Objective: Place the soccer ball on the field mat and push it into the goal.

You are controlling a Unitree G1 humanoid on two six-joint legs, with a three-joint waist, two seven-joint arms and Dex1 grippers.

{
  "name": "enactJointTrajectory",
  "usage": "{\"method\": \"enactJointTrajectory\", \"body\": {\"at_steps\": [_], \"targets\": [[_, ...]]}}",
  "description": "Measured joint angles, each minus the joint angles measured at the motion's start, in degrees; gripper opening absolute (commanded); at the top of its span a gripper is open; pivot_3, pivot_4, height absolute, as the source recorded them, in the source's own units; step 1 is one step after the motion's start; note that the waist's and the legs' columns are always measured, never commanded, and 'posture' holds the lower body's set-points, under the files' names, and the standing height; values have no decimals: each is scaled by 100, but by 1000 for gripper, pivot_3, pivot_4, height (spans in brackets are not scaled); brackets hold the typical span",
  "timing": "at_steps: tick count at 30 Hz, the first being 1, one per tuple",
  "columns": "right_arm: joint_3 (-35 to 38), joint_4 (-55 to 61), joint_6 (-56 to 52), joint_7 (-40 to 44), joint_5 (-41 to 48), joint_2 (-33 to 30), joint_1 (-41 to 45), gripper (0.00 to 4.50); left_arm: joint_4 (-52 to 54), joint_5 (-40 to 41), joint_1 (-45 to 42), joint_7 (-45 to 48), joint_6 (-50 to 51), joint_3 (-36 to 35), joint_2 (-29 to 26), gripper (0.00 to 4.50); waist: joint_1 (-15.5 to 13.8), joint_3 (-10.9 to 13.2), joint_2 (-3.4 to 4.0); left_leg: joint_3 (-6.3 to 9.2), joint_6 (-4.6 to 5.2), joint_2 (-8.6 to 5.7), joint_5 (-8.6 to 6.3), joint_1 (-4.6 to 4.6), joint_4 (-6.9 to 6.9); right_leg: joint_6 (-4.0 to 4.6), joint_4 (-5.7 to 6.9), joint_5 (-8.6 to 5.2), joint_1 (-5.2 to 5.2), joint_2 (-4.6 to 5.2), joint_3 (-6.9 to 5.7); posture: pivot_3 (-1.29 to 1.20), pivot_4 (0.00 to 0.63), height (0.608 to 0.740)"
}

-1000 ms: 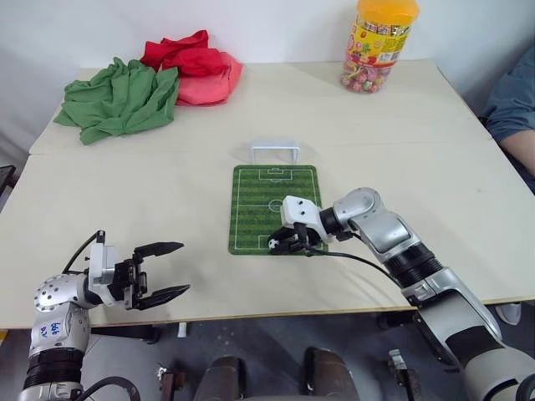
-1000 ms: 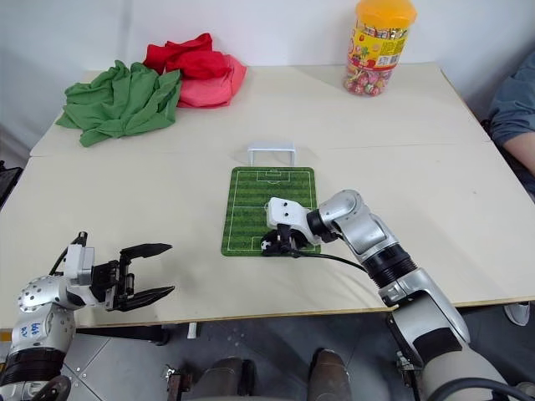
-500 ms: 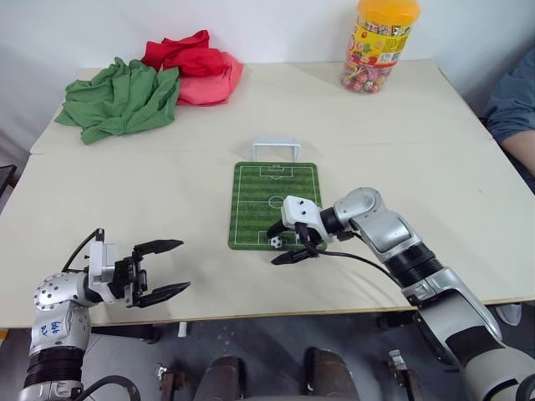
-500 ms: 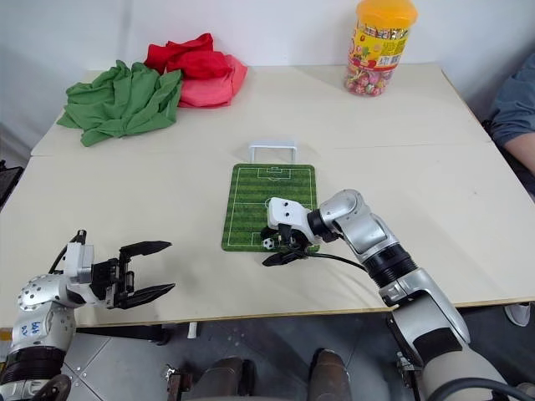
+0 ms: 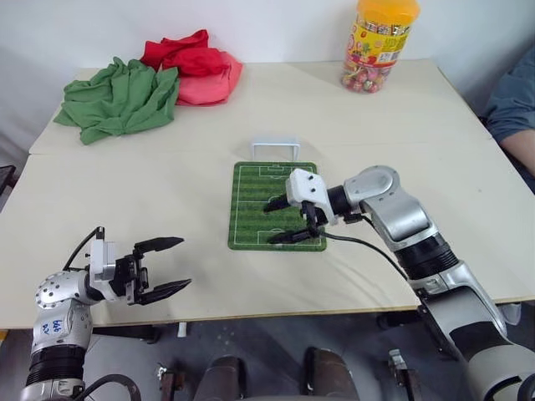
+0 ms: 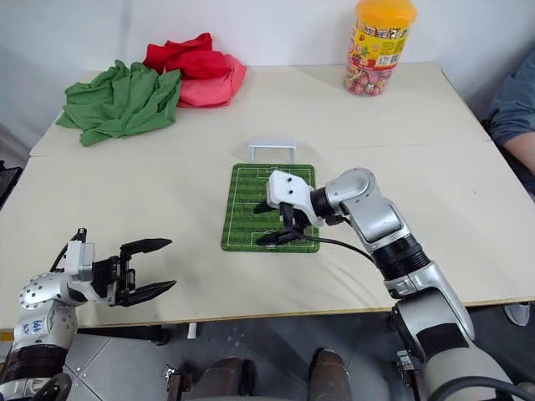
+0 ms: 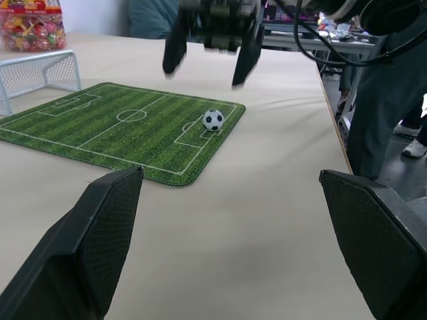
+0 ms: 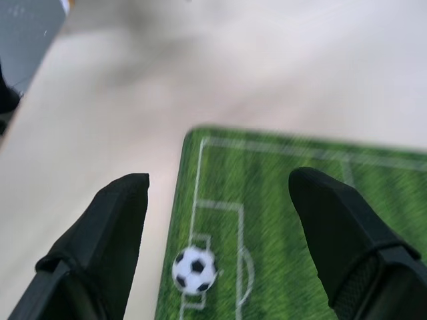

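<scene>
The soccer ball (image 7: 213, 120), tiny and white with black patches, rests on the field mat (image 5: 259, 188) in the penalty box at its near end. It also shows below the right gripper's own fingers (image 8: 194, 270). My right gripper (image 5: 277, 221) hangs open just above the ball, pointing left, with nothing between its fingers. The white goal (image 5: 275, 149) stands at the mat's far end. My left gripper (image 5: 182, 263) stands open and empty near the table's front left edge, well apart from the mat.
A crumpled green cloth (image 5: 121, 96) and a red cloth (image 5: 194, 63) lie at the back left. A candy jar with an orange lid (image 5: 380, 42) stands at the back right. A person's sleeve (image 5: 514, 100) shows at the right edge.
My right gripper opened, let the ball go onto the mat's near end, then rose above it. The ball stays where it was set down. The left arm has not moved.
</scene>
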State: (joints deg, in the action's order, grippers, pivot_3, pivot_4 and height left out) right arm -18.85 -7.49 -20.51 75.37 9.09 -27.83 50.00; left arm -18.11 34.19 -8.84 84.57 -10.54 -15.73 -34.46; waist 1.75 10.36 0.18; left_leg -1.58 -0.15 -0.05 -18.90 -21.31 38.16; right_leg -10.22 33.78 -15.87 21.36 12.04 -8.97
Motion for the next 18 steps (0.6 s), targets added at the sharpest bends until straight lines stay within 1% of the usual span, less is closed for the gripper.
{"method": "enactJointTrajectory", "body": {"at_steps": [1, 3, 6, 10, 11, 15, 18], "targets": [[83, 171, -145, 2, 99, -63, -55, 3196, -11, -1, -26, 2, -1, 4, 4, 4500, -13, 0, 0, 0, 0, 0, 0, -1, 0, 0, 1, 0, 0, 0, 0, 0, 150, 740], [322, 612, -423, 44, 397, -277, -310, 2662, -52, -1, -84, 11, -1, 3, 8, 4500, -41, -2, -4, 1, 1, -2, -1, -2, 0, 0, -2, 0, -2, 0, -1, 0, 150, 740], [548, 1108, -586, 71, 653, -536, -709, 1656, -86, -2, -146, 50, 0, 9, 11, 4500, -24, -1, -5, -1, 1, -1, -1, -4, 0, 0, -3, 0, 0, 0, -1, 0, 150, 740], [688, 2069, -985, -191, 894, -851, -1383, 279, -325, -5, -434, 136, 4, 59, 4, 4500, -17, -2, -5, -5, 0, 0, -1, -3, 0, 0, -2, 0, 1, 0, 1, 0, 150, 740], [697, 2235, -1057, -261, 932, -907, -1526, 12, -358, -5, -487, 138, 5, 71, 4, 4500, -10, -2, -8, -7, 0, 0, -1, -2, 0, 1, -2, 1, 1, 0, 2, 0, 150, 740], [720, 2653, -1245, -535, 1029, -985, -1957, 12, -549, -3, -639, 144, 29, 109, -10, 4500, -19, -2, -9, -9, 0, 2, -2, 0, -1, 1, -1, 1, 2, 0, 3, 0, 150, 740], [508, 2719, -1206, -622, 1024, -943, -2236, 12, -580, 1, -671, 147, 93, 124, -43, 4500, -18, -3, -13, -9, 0, 2, -2, -1, 0, 1, -2, 1, 2, 0, 3, 0, 150, 740]]}}
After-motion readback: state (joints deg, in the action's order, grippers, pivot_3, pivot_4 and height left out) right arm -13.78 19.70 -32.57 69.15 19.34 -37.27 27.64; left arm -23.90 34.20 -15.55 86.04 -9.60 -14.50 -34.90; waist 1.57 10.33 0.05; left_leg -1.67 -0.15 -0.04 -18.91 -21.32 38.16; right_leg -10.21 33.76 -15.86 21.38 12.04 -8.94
